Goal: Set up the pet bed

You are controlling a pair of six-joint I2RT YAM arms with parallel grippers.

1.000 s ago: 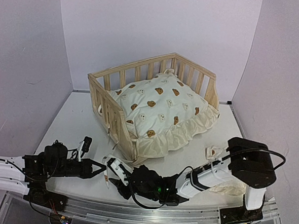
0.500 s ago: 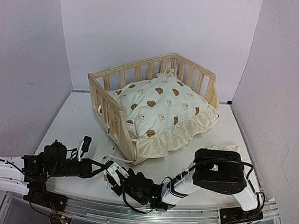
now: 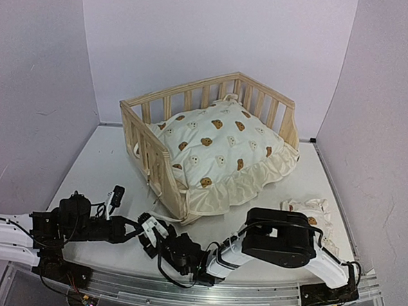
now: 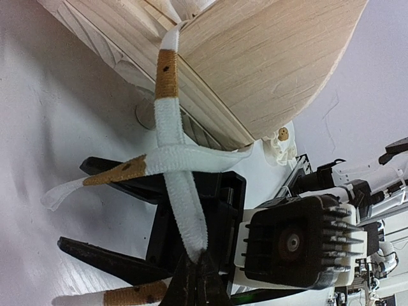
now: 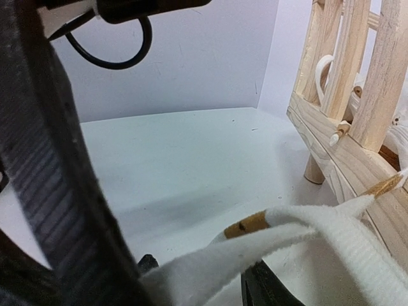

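Observation:
The pet bed (image 3: pixel 147 151), a pine frame with slatted rails, stands mid-table with the bear-print cushion (image 3: pixel 218 143) in it, spilling over the open front. Its rail shows in the left wrist view (image 4: pixel 268 57) and the right wrist view (image 5: pixel 357 70). My left gripper (image 3: pixel 136 226) is shut on a white cushion tie (image 4: pixel 182 204) at the bed's near-left corner (image 4: pixel 199 266). My right gripper (image 3: pixel 147 234) faces it, open, with a tie (image 5: pixel 255 255) lying across its jaws (image 5: pixel 207 277). Its black fingers (image 4: pixel 121 178) show spread in the left wrist view.
The small bear-print pillow (image 3: pixel 310 211) lies on the table at the right, behind the right arm's elbow (image 3: pixel 278 237). A second tie with a tan band (image 4: pixel 121 171) crosses the held one. Purple walls close in three sides.
The right arm has folded down and swung left, bringing its gripper up against the left gripper at the ties. The small pillow is now uncovered. The left arm has barely moved.

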